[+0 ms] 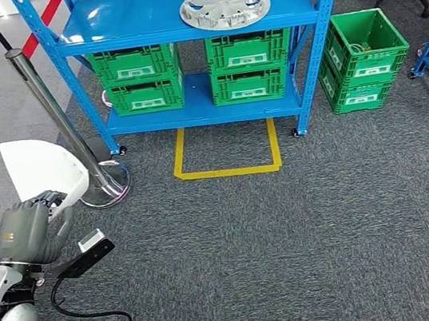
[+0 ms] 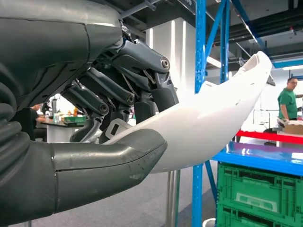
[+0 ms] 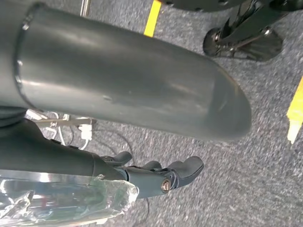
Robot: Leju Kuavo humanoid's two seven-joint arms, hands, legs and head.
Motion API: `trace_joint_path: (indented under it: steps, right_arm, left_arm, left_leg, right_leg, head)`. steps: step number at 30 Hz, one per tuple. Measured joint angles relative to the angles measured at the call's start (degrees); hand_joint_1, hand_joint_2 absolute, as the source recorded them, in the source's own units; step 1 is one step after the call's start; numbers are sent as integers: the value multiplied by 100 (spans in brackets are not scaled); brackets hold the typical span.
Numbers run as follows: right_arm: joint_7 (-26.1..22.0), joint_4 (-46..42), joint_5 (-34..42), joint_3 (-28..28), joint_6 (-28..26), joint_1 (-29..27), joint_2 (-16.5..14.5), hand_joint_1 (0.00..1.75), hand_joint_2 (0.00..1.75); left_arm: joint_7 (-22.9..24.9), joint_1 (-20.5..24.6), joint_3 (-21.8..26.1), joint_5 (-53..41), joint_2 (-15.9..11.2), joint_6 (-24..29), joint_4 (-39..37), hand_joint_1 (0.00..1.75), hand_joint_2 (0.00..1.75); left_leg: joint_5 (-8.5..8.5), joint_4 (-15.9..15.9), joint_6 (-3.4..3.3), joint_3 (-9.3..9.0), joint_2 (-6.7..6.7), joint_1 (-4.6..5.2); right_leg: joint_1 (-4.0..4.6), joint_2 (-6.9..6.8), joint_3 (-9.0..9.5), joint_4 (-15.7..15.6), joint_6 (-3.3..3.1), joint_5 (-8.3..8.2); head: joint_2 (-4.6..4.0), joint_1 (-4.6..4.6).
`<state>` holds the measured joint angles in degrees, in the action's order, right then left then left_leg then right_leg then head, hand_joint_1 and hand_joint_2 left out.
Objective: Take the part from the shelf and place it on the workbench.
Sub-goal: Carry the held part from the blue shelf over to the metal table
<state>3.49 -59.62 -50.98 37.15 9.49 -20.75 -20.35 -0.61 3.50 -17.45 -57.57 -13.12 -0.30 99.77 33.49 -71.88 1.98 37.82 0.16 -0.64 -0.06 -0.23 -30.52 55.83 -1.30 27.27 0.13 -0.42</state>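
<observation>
My left hand [image 1: 30, 228] holds a white curved plastic part [image 1: 39, 166] low at the left of the head view, away from the blue shelf [image 1: 117, 17]. The left wrist view shows the thumb under the white part [image 2: 214, 123] and the dark fingers [image 2: 143, 90] closed over its near end. A silver wheel cover [image 1: 224, 2] lies on the shelf's top board. My right hand [image 3: 153, 177] hangs above the grey carpet, its fingers spread from the thumb with nothing between them.
Green crates [image 1: 137, 77] [image 1: 247, 67] fill the shelf's lower level, and another green crate [image 1: 364, 57] stands right of it. A chrome barrier post [image 1: 56, 115] rises just beyond my left hand. Yellow tape [image 1: 229, 170] marks the carpet. A person [image 2: 287, 101] stands behind the shelf.
</observation>
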Motion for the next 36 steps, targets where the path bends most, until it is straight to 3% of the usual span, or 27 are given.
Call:
trace_joint_path:
  steps: [3, 5, 7, 9, 11, 13, 14, 15, 17, 18, 20, 21, 23, 25, 27, 28, 29, 30, 31, 33, 35, 36]
  right_arm:
    - [30, -2, -109, -81, -128, -25, 0, 0, 0]
    - [57, -11, -194, -139, -215, -50, -1, 0, 0]
    - [88, -21, -263, -186, -272, -70, -2, 0, 0]
    - [110, -27, -304, -227, -308, -74, -2, 0, 0]
    - [138, -31, -331, -277, -352, -69, -2, 0, 0]
    - [177, -31, -345, -323, -387, -67, -2, 0, 0]
    - [196, -31, -349, -340, -403, -69, -2, 0, 0]
    - [209, -31, -351, -359, -421, -71, -2, 0, 0]
    - [222, -31, -350, -393, -450, -72, -2, 0, 0]
    - [225, -31, -349, -407, -458, -71, -1, 0, 0]
    - [229, -32, -349, -431, -470, -77, 1, 0, 0]
    - [235, -33, -349, -440, -475, -82, 1, 0, 0]
    - [250, -34, -348, -459, -488, -87, -2, 0, 0]
    - [262, -42, -346, -472, -498, -89, -6, 0, 0]
    - [276, -49, -339, -484, -501, -99, -11, 0, 0]
    - [287, -49, -334, -488, -502, -107, -13, 0, 0]
    - [302, -49, -327, -489, -506, -114, -13, 0, 0]
    - [318, -49, -319, -488, -508, -120, -13, 0, 0]
    - [332, -52, -309, -490, -506, -124, -13, 0, 0]
    - [361, -69, -276, -509, -475, -129, -13, 0, 0]
    - [386, -98, -237, -530, -412, -134, -13, 0, 0]
    - [395, -113, -224, -534, -377, -137, -13, 0, 0]
  left_arm:
    - [0, -4, 42, -2, -31, 2, 5, 155, 175]
    - [-1, -1, 68, -4, -45, 5, 15, 155, 175]
    - [-2, -28, 94, -8, -52, 8, 24, 155, 175]
    - [-2, -58, 121, -12, -64, 9, 27, 155, 175]
    - [-8, -77, 147, -21, -75, 10, 29, 155, 175]
    - [-23, -120, 181, -31, -86, 10, 30, 155, 175]
    - [-33, -147, 198, -34, -92, 11, 30, 155, 175]
    - [-41, -169, 214, -36, -96, 11, 30, 155, 175]
    - [-56, -194, 238, -37, -101, 13, 30, 155, 175]
    - [-60, -196, 247, -37, -102, 15, 30, 155, 175]
    - [-64, -187, 257, -38, -106, 19, 30, 155, 175]
    - [-66, -188, 261, -40, -108, 20, 30, 155, 175]
    - [-72, -204, 273, -45, -116, 20, 33, 155, 175]
    - [-75, -202, 291, -49, -135, 21, 40, 155, 175]
    - [-76, -177, 302, -54, -142, 16, 45, 155, 175]
    - [-77, -173, 303, -60, -139, 10, 45, 155, 175]
    - [-76, -180, 303, -68, -136, 0, 45, 155, 175]
    - [-75, -189, 303, -80, -135, -10, 45, 155, 175]
    - [-71, -194, 303, -92, -134, -20, 45, 155, 175]
    - [-60, -183, 309, -112, -134, -36, 45, 155, 175]
    - [-45, -151, 318, -121, -131, -51, 48, 155, 175]
    - [-34, -140, 324, -124, -129, -59, 50, 155, 175]
  left_leg:
    - [-519, 1028, -19, -553, 155, 4]
    - [-617, 1460, -82, -737, 271, 35]
    - [-621, 1502, -171, -699, 207, 55]
    - [-675, 1528, -260, -665, 113, 44]
    - [-726, 1545, -332, -624, 25, 30]
    - [-761, 1541, -358, -574, -63, 39]
    - [-777, 1539, -359, -554, -113, 46]
    - [-791, 1538, -355, -541, -168, 53]
    - [-814, 1537, -336, -532, -293, 63]
    - [-825, 1534, -321, -525, -350, 67]
    - [-855, 1518, -272, -483, -468, 59]
    - [-880, 1515, -235, -452, -529, 46]
    - [-918, 1511, -158, -401, -643, 27]
    - [-776, 1327, -91, -300, -498, 36]
    - [-389, 690, -19, -18, -201, 26]
    - [-203, 293, 17, 153, -117, 9]
    - [-102, 1, 45, 269, -78, -9]
    - [-109, -100, 64, 292, -58, -25]
    - [-221, 28, 76, 200, -38, -37]
    - [-566, 778, 74, -242, 134, -40]
    - [-732, 1397, -2, -576, 340, -7]
    - [-729, 1507, -52, -620, 387, 13]
  right_leg:
    - [17, -49, -26, 67, 28, 12]
    - [49, -103, -58, 110, 77, 20]
    - [56, -192, -83, 119, 134, 13]
    - [42, -199, -145, 224, 198, 121]
    - [28, -91, -376, 744, 245, 475]
    - [22, -15, -700, 1518, 255, 855]
    - [21, -2, -790, 1751, 251, 922]
    - [21, 9, -774, 1760, 238, 870]
    - [24, 113, -430, 1147, 179, 503]
    - [21, 263, -211, 730, 131, 341]
    - [16, 509, 77, 169, 79, 196]
    - [19, 548, 118, 94, 72, 207]
    - [12, 419, 143, 45, 69, 169]
    - [-21, 264, 157, -16, 36, 116]
    - [-28, 95, 154, -41, 13, 95]
    - [-25, 4, 145, -38, 9, 94]
    - [-23, -82, 137, -35, 10, 96]
    - [-22, -163, 132, -32, 13, 98]
    - [-22, -239, 132, -29, 19, 103]
    - [-13, -371, 147, -18, 50, 122]
    - [24, -481, 154, 10, 108, 154]
    - [42, -535, 155, 20, 137, 166]
  head:
    - [0, -11]
    - [0, -21]
    - [0, -23]
    - [0, -15]
    - [0, 16]
    - [0, 38]
    - [0, 39]
    - [0, 41]
    - [0, 42]
    - [0, 38]
    - [0, 32]
    - [0, 29]
    - [0, 32]
    - [0, -5]
    - [0, -54]
    - [0, -64]
    - [0, -64]
    - [0, -64]
    - [0, -63]
    - [0, -66]
    - [0, -63]
    - [0, -61]
